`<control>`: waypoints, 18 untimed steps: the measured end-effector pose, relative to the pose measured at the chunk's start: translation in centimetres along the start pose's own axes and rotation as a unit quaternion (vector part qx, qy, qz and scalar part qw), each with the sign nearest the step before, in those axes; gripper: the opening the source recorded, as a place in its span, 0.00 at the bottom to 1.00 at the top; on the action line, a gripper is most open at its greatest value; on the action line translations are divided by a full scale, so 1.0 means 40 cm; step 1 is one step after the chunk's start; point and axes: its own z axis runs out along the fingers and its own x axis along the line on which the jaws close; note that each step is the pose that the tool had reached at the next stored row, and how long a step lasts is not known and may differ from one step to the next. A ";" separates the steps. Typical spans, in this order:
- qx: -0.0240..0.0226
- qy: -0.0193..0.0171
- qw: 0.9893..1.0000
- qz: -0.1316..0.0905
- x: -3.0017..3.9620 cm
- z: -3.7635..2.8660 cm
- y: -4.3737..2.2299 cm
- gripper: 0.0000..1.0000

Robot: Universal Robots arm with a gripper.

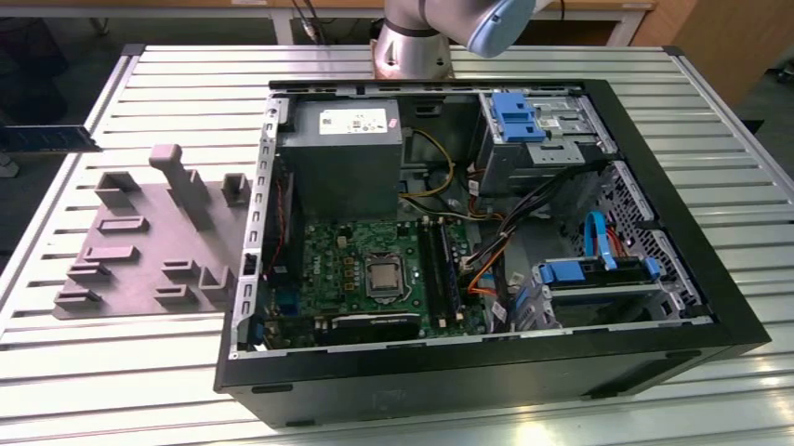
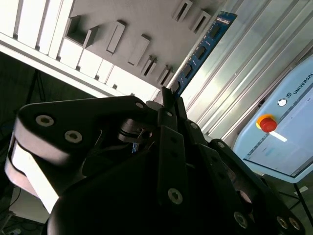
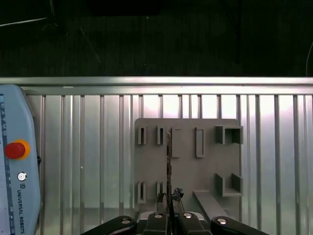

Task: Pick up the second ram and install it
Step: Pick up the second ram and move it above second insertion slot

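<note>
- The hand (image 3: 168, 198) is closed to a narrow slit on the second ram (image 2: 203, 49). Its fingertips pinch the two flat faces at one end, and the rest of the stick juts free beyond them.
- The ram is held in the air above the grey fixture tray (image 3: 188, 171) and clear of it; it appears edge-on in the first wrist view.
- It is probably very light and stiff, yet fragile. It is a thin board with a row of black chips, so squeezing hard or twisting could harm it.
- A grip on the flat faces suits it. Held at one end, though, the long free part could pivot or slip between the fingers if pushed.
- The slatted bench (image 3: 88, 147) lies under the tray, and a teach pendant (image 3: 14, 161) rests on it beside the tray.
- Right next to the tray, to the exterior view's right of it, the open computer case (image 1: 496, 372) lies on the same bench. Its memory slots (image 1: 434, 265) sit beside the processor socket.
</note>
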 end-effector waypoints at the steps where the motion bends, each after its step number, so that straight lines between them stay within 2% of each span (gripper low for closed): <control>1: 0.000 0.000 1.000 0.000 0.000 -0.001 0.000 0.14; 10: 0.000 0.003 1.000 0.000 -0.001 -0.014 0.000 0.14; 18: 0.000 0.003 1.000 0.000 -0.001 -0.017 0.000 0.14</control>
